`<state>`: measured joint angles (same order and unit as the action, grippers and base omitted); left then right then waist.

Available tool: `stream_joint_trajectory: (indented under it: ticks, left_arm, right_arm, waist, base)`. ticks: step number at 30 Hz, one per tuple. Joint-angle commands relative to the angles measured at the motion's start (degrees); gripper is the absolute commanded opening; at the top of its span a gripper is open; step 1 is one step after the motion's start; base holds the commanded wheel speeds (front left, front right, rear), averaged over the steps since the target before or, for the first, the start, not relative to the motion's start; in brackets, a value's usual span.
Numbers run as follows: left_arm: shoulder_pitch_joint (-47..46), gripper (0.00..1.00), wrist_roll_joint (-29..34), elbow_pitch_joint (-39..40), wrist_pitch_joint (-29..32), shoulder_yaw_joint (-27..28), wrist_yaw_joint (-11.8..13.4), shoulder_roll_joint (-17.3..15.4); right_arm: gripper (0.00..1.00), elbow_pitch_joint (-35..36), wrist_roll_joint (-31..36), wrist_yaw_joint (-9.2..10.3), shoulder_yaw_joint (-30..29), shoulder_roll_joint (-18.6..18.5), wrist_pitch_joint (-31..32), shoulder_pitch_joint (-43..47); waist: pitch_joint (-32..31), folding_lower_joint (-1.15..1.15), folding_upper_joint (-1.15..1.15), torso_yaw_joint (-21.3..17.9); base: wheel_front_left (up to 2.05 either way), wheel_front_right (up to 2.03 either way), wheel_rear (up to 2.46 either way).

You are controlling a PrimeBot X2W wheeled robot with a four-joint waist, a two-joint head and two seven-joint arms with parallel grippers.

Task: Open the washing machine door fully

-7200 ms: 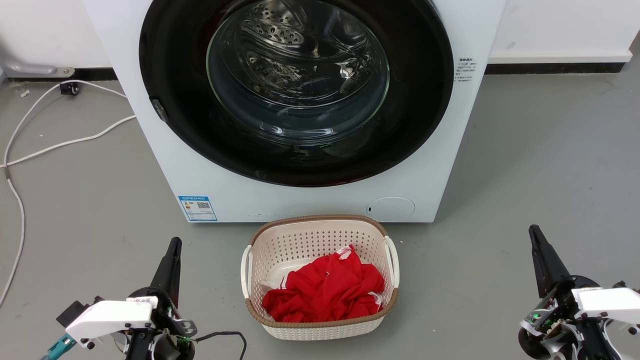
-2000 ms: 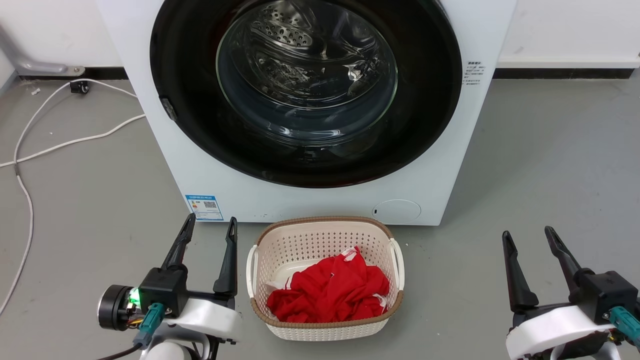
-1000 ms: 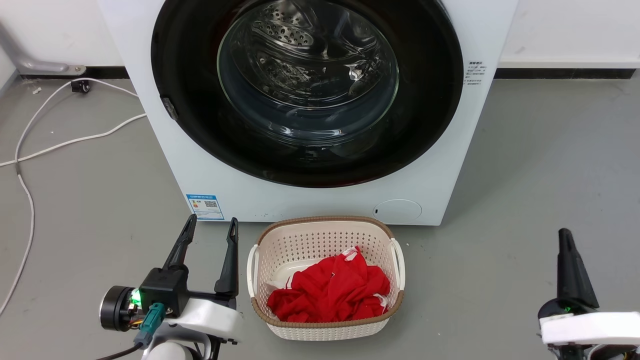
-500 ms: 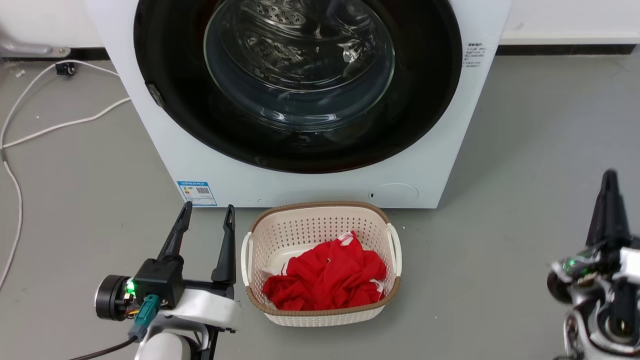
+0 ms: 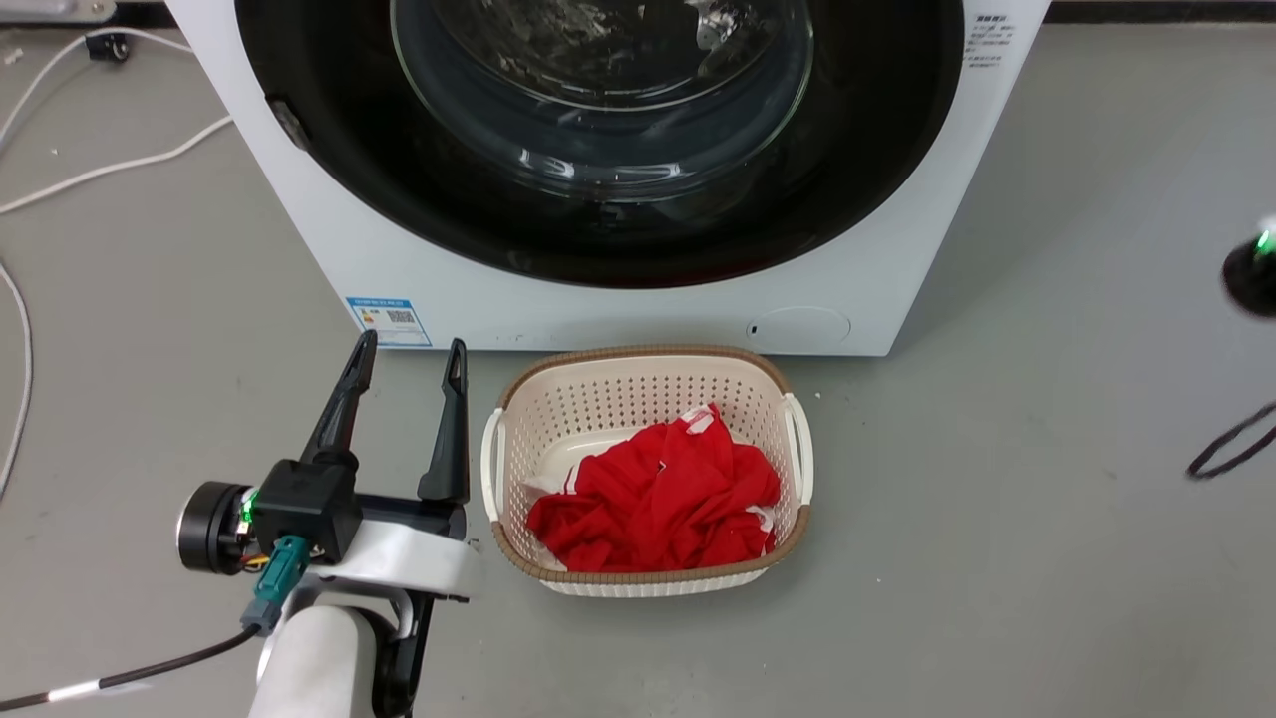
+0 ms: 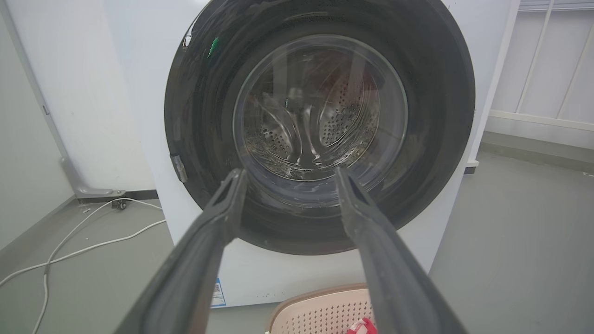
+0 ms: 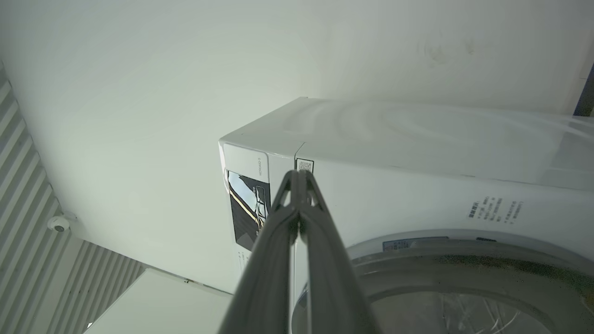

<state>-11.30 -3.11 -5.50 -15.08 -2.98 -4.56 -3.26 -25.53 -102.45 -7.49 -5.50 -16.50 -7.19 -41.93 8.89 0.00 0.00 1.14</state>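
The white washing machine (image 5: 598, 319) fills the top of the head view. The washing machine door (image 5: 857, 170), a glossy black disc with a clear glass bowl, lies flat against its front, with a small latch (image 5: 284, 120) on its left rim. My left gripper (image 5: 411, 344) is open and empty, raised off the floor in front of the door, apart from it. The left wrist view faces the door (image 6: 431, 116) between my open left gripper (image 6: 290, 172). My right gripper (image 7: 299, 176) is shut and empty, raised toward the machine's upper corner (image 7: 260, 139) above the door rim (image 7: 464, 264).
A cream perforated basket (image 5: 638, 352) holding red cloth (image 5: 658, 499) stands on the grey floor right before the machine. White cables (image 5: 100, 170) trail over the floor at the left. A blurred dark part of my right arm (image 5: 1251, 279) and a looped cable (image 5: 1231, 449) hang at the right edge.
The head camera has tilted down. My right arm has risen from the lower right up along the right edge, its gripper shut since about a second ago. The left gripper has turned and opened.
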Motion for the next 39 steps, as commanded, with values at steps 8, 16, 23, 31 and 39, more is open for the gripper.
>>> stream_joint_trajectory:
  ticks: [8, 16, 23, 31, 39]
  left_arm:
    - [-2.4, 1.00, -0.2, 0.9, -0.1, 0.3, -0.3, 0.0]
    - [-4.5, 1.00, -0.1, 1.6, -0.1, 0.4, -0.7, 0.1]
    - [-5.7, 1.00, -0.1, 2.2, -0.1, 0.3, -0.9, 0.1]
    - [-6.9, 1.00, -0.8, 2.6, -0.1, -0.3, -1.0, 0.3]
    - [-8.5, 1.00, -1.5, 2.9, -0.1, -1.1, -0.8, 0.4]
  right_arm:
    - [0.00, -13.2, 3.6, 0.01, 9.1, -7.1, 5.1, -18.6]
    - [0.00, -24.7, 10.9, 0.01, 20.7, -7.8, 14.8, -35.0]
    - [0.00, -34.6, 17.2, 0.01, 28.7, -6.3, 24.7, -43.7]
    - [0.00, -40.8, 21.1, 0.01, 32.6, -4.6, 30.5, -48.7]
    - [0.00, -43.9, 22.9, 0.01, 34.2, -2.4, 32.5, -51.5]
  waist:
    - [4.3, 0.00, 0.00, 1.1]
    - [8.1, 0.00, 0.00, 2.1]
    - [10.3, 0.00, 0.00, 3.3]
    - [13.4, 0.00, 0.00, 4.5]
    - [16.6, 0.00, 0.00, 5.3]
  base:
    - [0.00, 0.00, 0.00]
    - [0.00, 0.00, 0.00]
    - [0.00, 0.00, 0.00]
    - [0.00, 0.00, 0.00]
    - [0.00, 0.00, 0.00]
